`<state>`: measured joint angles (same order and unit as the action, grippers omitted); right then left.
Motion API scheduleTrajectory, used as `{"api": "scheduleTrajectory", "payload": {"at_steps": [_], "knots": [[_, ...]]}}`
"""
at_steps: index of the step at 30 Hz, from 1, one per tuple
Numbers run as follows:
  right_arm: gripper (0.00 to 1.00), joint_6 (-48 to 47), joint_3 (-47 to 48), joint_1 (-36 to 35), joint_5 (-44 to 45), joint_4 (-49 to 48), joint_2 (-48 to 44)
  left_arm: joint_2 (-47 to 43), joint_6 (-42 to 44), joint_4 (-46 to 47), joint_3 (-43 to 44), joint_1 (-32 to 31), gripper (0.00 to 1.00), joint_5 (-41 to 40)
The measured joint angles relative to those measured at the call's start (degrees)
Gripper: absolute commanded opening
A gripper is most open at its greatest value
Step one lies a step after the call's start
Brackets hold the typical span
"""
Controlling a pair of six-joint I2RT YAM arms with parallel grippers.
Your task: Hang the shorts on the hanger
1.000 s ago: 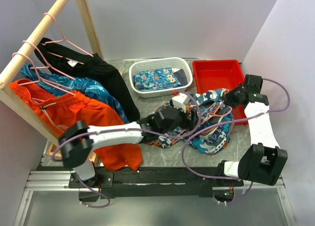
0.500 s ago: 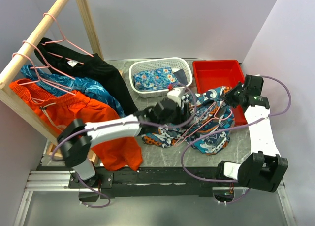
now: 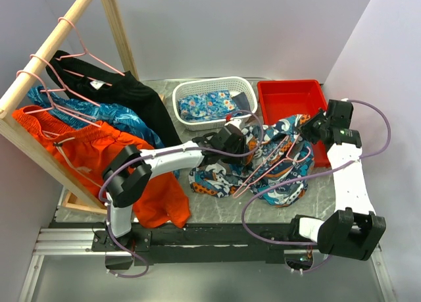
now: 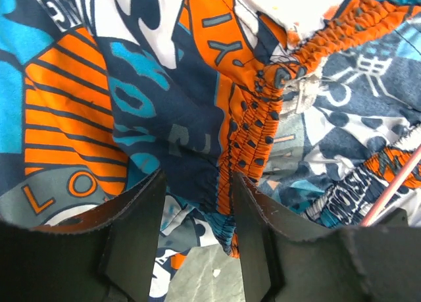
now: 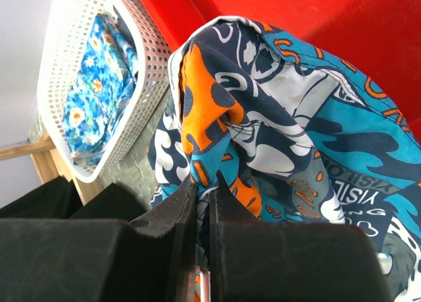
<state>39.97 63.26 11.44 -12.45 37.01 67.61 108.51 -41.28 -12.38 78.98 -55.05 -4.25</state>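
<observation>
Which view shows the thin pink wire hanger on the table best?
The top external view: the thin pink wire hanger lies across the busy orange, teal and navy patterned shorts, most of its outline visible. The left wrist view catches one short pink segment at its right edge. The right wrist view shows only a sliver, if any.

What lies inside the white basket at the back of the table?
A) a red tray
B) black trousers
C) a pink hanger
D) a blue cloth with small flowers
D: the white basket holds a blue floral cloth, also seen in the right wrist view.
</observation>
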Motion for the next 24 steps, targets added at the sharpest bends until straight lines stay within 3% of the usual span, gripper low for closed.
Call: {"api": "scheduleTrajectory", "payload": {"at_steps": [5,24], "knots": [[0.00,0.0,0.8,-0.4,0.2,0.1,-0.1,0.0,-0.4,1.0,-1.4,-0.1,0.61,1.7],[0.00,0.2,0.8,-1.2,0.7,0.3,-2.2,-4.7,-1.8,5.7,-8.0,-0.1,0.64,7.9]]}}
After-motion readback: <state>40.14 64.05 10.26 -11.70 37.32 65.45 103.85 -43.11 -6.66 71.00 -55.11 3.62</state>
